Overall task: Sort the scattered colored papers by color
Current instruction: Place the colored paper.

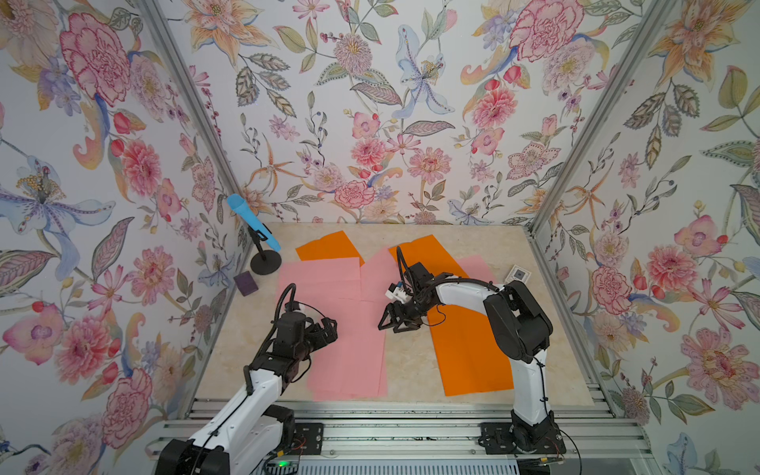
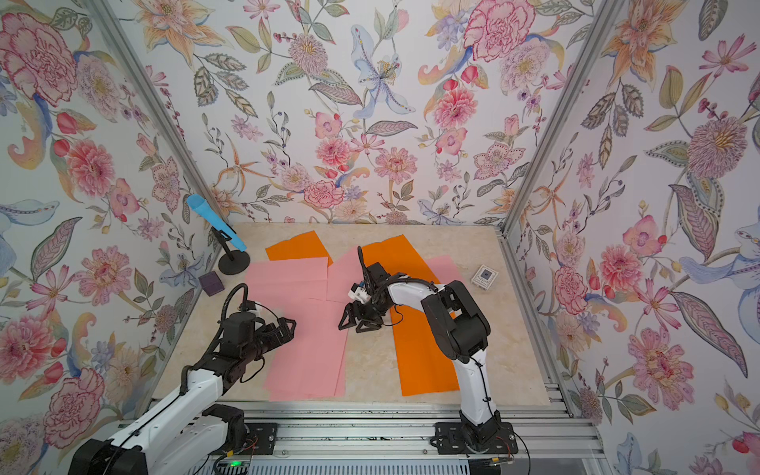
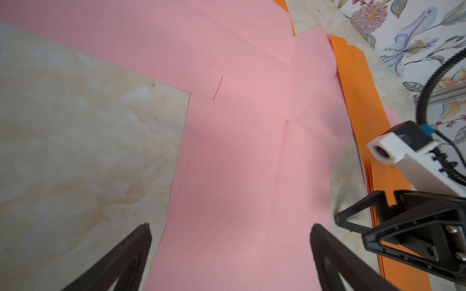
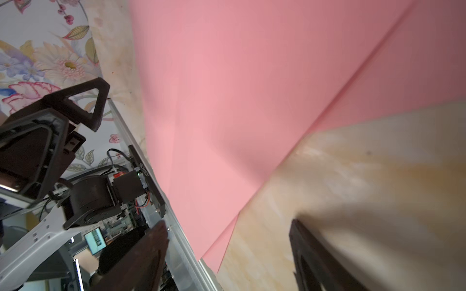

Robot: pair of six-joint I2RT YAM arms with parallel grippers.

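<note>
The colored papers lie scattered on the marble table point(image 1: 411, 370). A pink stack point(image 1: 349, 357) lies front centre, with more pink sheets point(image 1: 320, 275) behind it. One orange sheet point(image 1: 469, 353) lies front right, and two more point(image 1: 327, 246) point(image 1: 427, 251) lie at the back. My left gripper point(image 1: 334, 331) point(image 3: 230, 226) hovers open over the pink stack's point(image 3: 239, 151) left part. My right gripper point(image 1: 390, 327) point(image 4: 228, 225) stands open above the pink stack's point(image 4: 227, 100) right edge and bare table, with nothing between its fingers.
A blue microphone point(image 1: 253, 224) on a black stand sits at the back left, with a dark purple block point(image 1: 246, 283) beside it. A white printed card point(image 1: 517, 274) lies at the right. Flowered walls close in three sides, and a metal rail point(image 1: 390, 411) runs along the front.
</note>
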